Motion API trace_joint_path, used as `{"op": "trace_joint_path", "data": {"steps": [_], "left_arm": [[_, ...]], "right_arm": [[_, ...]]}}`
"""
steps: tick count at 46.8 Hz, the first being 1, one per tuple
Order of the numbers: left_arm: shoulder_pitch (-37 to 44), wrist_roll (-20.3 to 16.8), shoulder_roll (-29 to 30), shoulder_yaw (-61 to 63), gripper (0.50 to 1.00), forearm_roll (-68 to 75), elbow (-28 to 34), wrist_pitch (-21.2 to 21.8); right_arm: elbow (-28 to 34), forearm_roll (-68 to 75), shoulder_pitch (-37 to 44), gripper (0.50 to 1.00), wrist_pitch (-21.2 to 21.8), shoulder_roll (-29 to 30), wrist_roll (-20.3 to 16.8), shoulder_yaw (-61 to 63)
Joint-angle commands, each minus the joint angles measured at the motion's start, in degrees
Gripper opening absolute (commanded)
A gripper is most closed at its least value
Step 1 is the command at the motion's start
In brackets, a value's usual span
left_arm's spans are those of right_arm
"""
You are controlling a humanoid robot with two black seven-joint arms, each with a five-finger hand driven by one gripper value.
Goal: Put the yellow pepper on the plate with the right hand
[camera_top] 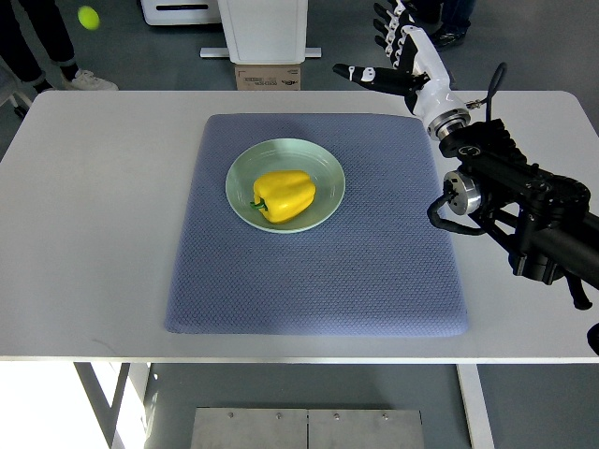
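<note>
Desk, mat and the floor beyond

A blue-grey mat (318,271) covers the white desk (94,234) centre; at twelve o'clock a cardboard box (268,77) sits on the floor, a green ball (88,17) at eleven.

A bright yellow pepper (284,195) with a green stem lies on a pale mint-green plate (241,174); under them a slate-blue mat (318,281) shows a fine woven texture; the table (94,234) is plain white; the right hand (401,58) is white with black joints, its arm black
</note>
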Motion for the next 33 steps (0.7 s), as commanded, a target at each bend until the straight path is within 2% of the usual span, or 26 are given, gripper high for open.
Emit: {"op": "trace_joint_path", "data": {"steps": [1, 6, 13, 16, 25, 33], "left_arm": [[0.0, 0.0, 0.0, 0.0, 1.0, 0.0, 0.0, 0.0], [0.0, 0.0, 0.0, 0.1, 1.0, 0.0, 0.0, 0.0], [0.0, 0.0, 0.0, 0.0, 1.0, 0.0, 0.0, 0.0], [0.0, 0.0, 0.0, 0.1, 1.0, 0.0, 0.0, 0.0], [0.0, 0.0, 0.0, 0.1, 1.0, 0.0, 0.1, 0.0], [0.0, 0.0, 0.0, 0.0, 1.0, 0.0, 0.0, 0.0]], "right_arm": [[-1.1, 3.6, -1.6, 1.0, 2.3, -1.1, -2.0, 2.6], [-2.1, 4.9, -4.1, 1.0, 4.5, -1.9, -4.7, 5.9], [-3.6, 8.1, -9.0, 1.0, 9.7, -1.9, -11.4, 13.0], [-5.7, 9.5, -10.7, 1.0, 11.7, -1.8, -13.1, 15.8], [-12.6, 10.3, -11.7, 1.0, 15.3, -0.2, -12.6, 17.5], [-15.3, 10.2, -11.7, 1.0, 15.5, -0.2, -11.0, 16.8]]}}
